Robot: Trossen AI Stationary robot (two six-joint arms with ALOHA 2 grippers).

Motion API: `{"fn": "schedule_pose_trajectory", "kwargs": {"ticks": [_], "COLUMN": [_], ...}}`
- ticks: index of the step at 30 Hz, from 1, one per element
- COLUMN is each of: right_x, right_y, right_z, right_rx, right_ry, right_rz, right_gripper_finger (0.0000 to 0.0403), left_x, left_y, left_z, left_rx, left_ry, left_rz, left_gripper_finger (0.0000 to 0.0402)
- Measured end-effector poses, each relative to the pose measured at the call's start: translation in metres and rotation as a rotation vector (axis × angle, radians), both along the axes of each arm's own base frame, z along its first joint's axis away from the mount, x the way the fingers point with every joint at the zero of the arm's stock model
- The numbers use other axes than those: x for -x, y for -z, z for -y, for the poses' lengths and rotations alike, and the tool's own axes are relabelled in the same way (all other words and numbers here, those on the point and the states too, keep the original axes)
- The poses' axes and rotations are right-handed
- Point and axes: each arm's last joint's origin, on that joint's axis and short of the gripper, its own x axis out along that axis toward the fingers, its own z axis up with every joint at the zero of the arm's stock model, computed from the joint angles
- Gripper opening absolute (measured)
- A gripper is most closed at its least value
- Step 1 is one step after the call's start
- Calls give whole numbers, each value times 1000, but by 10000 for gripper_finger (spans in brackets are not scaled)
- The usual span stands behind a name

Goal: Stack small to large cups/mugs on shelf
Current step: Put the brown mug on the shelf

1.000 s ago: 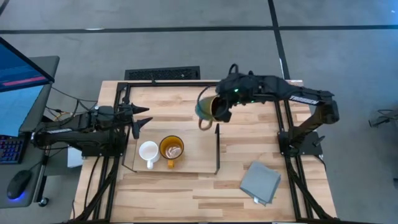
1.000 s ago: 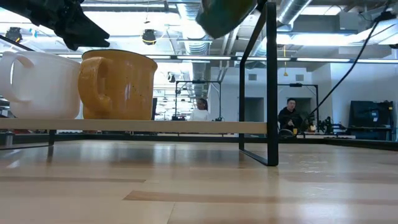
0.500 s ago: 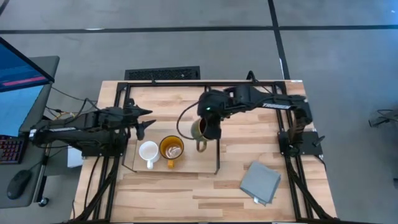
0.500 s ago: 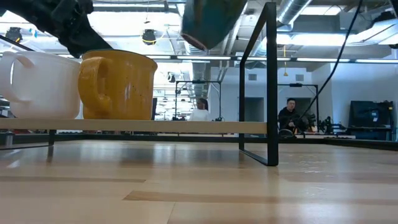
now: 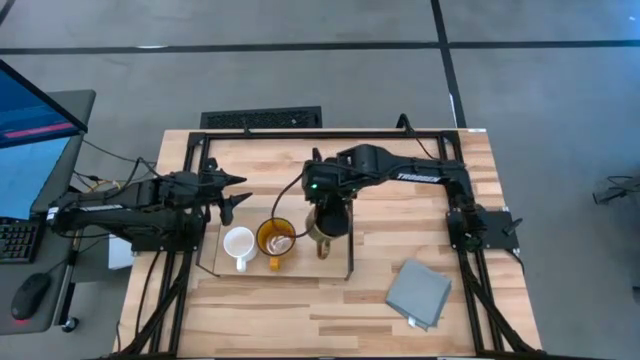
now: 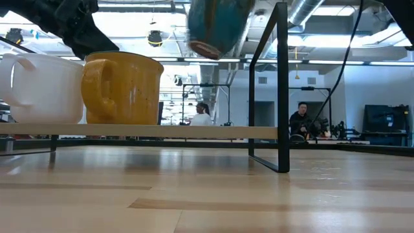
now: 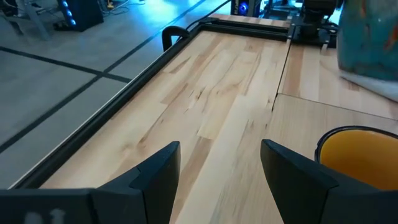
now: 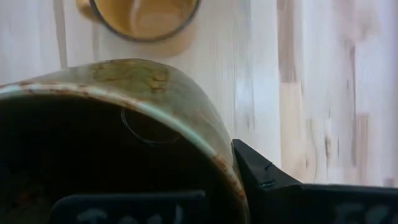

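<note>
The olive-brown mug (image 5: 322, 230) hangs tilted in my right gripper (image 5: 326, 210) above the right part of the shelf (image 5: 300, 265); in the low view the mug (image 6: 217, 26) is clear of the shelf board (image 6: 194, 132). The small white mug (image 5: 238, 243) and the amber-yellow mug (image 5: 275, 238) stand side by side on the shelf's left and middle. My left gripper (image 5: 228, 200) is open and empty, hovering just beyond the white mug's far side; its wrist view (image 7: 221, 162) shows the yellow mug's rim (image 7: 357, 152). My right gripper holds the olive-brown mug by its rim wall (image 8: 211, 158), one finger inside the dark hollow (image 8: 130, 204) and one outside (image 8: 267, 180). The fingers come from above, pointing down. The mug hangs lifted clear of the shelf, tilted, its handle (image 5: 323, 249) toward the near edge.
The shelf's black upright wire end (image 6: 282, 84) stands just right of the hanging mug. A grey folded cloth (image 5: 418, 292) lies at the table's near right. A black frame (image 5: 260, 132) runs along the table's far edge. People sit in the room behind (image 6: 299, 120).
My right gripper has carried the olive-brown mug toward the table's left and near edges, from beyond the shelf to above its right part. The mug has turned from lying on its side toward mouth-up. It stays clear of the board.
</note>
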Motion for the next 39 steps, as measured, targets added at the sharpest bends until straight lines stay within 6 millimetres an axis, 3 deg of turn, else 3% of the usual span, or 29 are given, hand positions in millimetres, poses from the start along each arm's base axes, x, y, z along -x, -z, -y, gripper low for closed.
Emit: {"fn": "schedule_pose_trajectory", "kwargs": {"ticks": [11,24,33,39], "right_x": [-13,-16,-33,-39], "right_y": [29,33,67,77], "right_z": [-1,-1,-3,-1], "right_rx": [-12,-14,-63,-74], "right_ry": [-24,-58,-89,-88], "right_rz": [-114,-120,-203,-206], "right_gripper_finger": [43,43,43,43], "left_x": [0,0,0,0], "left_y": [0,0,0,0], "left_z": [0,0,0,0], "left_rx": [-14,-13,-2,3], "left_ry": [6,6,9,14], "left_rz": [-7,-8,-2,-5], "left_gripper_finger": [215,215,215,215]}}
